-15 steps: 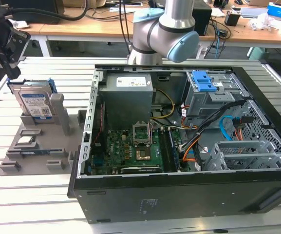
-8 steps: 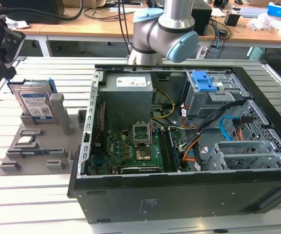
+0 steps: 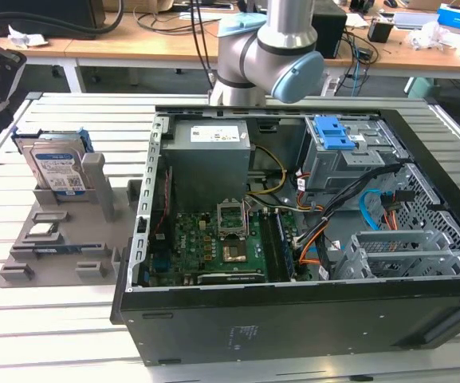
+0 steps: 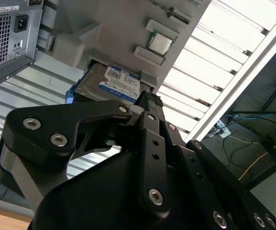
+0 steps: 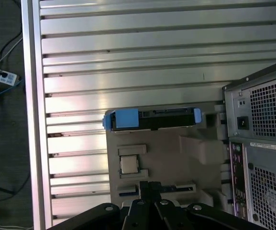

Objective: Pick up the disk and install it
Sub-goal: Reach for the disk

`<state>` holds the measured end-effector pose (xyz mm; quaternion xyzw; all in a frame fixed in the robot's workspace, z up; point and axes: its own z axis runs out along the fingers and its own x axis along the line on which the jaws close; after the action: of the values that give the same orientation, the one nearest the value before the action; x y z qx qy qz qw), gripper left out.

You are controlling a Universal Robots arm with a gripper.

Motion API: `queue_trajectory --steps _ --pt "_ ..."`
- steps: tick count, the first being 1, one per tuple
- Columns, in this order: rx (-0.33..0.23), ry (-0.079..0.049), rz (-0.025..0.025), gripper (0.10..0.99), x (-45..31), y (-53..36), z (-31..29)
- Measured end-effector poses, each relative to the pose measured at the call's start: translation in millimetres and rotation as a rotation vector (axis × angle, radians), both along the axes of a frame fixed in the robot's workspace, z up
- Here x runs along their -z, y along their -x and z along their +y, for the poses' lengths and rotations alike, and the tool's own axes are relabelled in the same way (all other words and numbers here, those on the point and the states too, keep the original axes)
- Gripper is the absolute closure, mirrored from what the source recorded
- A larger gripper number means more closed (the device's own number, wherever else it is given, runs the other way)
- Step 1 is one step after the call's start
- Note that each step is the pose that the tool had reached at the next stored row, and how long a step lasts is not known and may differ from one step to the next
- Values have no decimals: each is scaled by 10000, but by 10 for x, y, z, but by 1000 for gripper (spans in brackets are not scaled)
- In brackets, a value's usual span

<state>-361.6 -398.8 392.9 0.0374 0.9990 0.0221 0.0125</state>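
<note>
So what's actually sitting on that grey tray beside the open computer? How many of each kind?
disk, a hard drive in a blue frame: 1
square silver processor chip: 1
thin blue strip lying in a slot, possibly a memory stick: 1
Total: 3

We see a slatted metal table (image 3: pixel 54 319) carrying two things. A grey tray (image 5: pixel 166 153) lies below the gripper (image 5: pixel 149 186), and an open computer case (image 3: pixel 293 319) sits just beside that tray.
</note>
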Motion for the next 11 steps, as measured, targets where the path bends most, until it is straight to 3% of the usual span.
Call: queue_trajectory --steps 11 --pt "0 0 0 980 1 127 2"
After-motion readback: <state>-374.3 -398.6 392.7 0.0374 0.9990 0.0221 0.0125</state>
